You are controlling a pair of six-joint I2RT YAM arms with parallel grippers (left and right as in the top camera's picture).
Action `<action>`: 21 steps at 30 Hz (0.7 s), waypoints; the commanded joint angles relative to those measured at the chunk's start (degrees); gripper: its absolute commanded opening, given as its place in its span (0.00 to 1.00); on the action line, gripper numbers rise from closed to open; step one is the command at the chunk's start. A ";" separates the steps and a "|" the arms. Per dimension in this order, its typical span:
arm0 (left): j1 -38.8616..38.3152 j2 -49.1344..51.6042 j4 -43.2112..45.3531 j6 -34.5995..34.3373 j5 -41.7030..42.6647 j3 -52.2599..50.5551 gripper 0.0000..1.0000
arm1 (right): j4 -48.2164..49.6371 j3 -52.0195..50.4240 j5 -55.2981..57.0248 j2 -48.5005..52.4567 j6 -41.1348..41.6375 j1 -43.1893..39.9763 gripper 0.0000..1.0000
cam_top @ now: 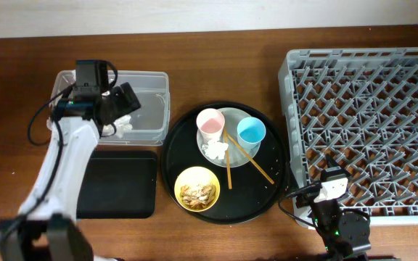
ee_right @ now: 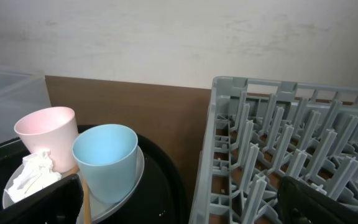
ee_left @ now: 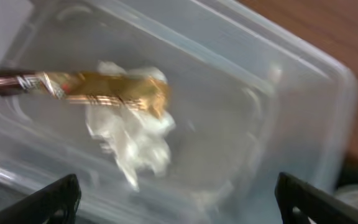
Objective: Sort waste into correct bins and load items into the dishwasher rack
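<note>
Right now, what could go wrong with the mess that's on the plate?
The tissue on the plate lies right beside the pink cup and a chopstick, so pinching it might tip the cup or roll the stick. The yellow bowl holds loose crumbs; tilting it too early could spill them onto the round black tray.

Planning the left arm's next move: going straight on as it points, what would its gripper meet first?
Probably the white tissue under the gold wrapper in the clear tub, or the tub floor beside it; depth is unclear.
</note>
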 commanded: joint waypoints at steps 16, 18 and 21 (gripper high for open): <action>-32.17 -9.27 -14.73 1.77 3.78 0.04 0.99 | -0.31 -0.28 0.48 -0.42 -0.17 -0.35 0.98; -33.86 -8.07 -14.51 1.09 3.76 0.04 0.99 | -0.31 -0.28 0.48 -0.42 -0.17 -0.35 0.98; -35.71 -5.57 -14.14 -1.27 3.78 0.04 0.99 | -0.31 -0.28 0.48 -0.42 -0.17 -0.35 0.98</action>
